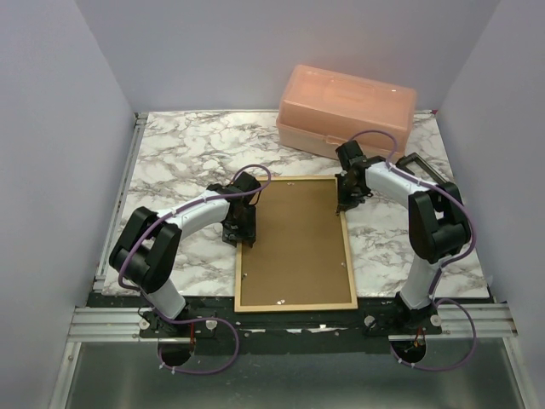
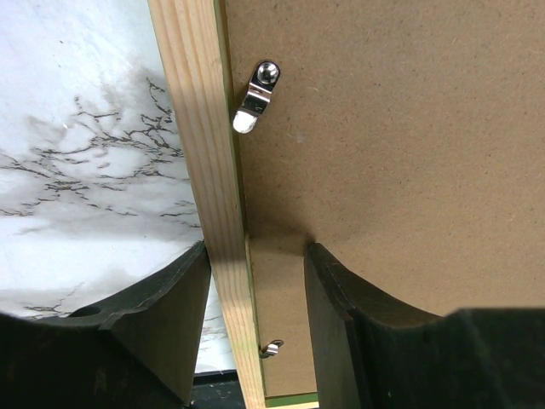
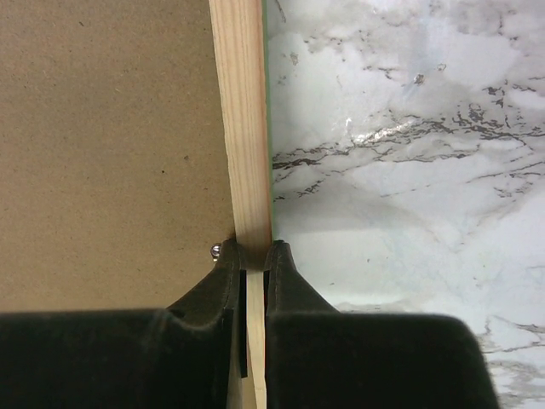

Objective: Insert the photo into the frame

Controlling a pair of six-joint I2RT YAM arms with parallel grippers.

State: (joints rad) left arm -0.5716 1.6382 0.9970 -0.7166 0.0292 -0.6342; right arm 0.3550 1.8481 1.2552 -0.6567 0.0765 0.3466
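The frame [image 1: 295,306] lies face down on the marble table, pale wood back up, with the brown backing panel [image 1: 294,243] set in it. The photo is not visible in any view. My left gripper [image 1: 241,239] is open and straddles the frame's left rail [image 2: 200,153], one finger [image 2: 162,315] over the table and the other over the panel [image 2: 383,128]. My right gripper [image 1: 345,204] is shut on the frame's right rail [image 3: 243,128] near the far corner; it shows in the right wrist view [image 3: 253,251].
A peach plastic box [image 1: 345,111] stands at the back right, just behind the right arm. A metal clip [image 2: 254,98] sits on the panel beside the left rail, and another [image 3: 215,250] by my right fingers. Grey walls enclose the table on three sides.
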